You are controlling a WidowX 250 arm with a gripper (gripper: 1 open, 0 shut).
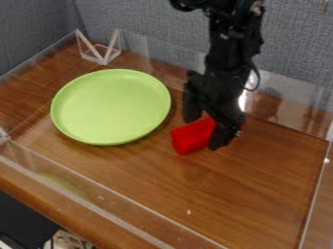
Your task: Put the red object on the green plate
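Black arm upright, gripper (209,127) pointing down, jaws spread

Clear walls (78,199) fenced the tabletop (247,185) on every side, leaving entry only from above. Bare wood lay open right of the red object (192,139), while the green plate (111,105) sat just beside its left, and a clear plastic piece occupied the far corner.

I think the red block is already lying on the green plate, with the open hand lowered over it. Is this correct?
Not quite. The camera view shows the red block on the wooden table, just beside the green plate, not on it. The rest holds: the open hand is lowered over the block.
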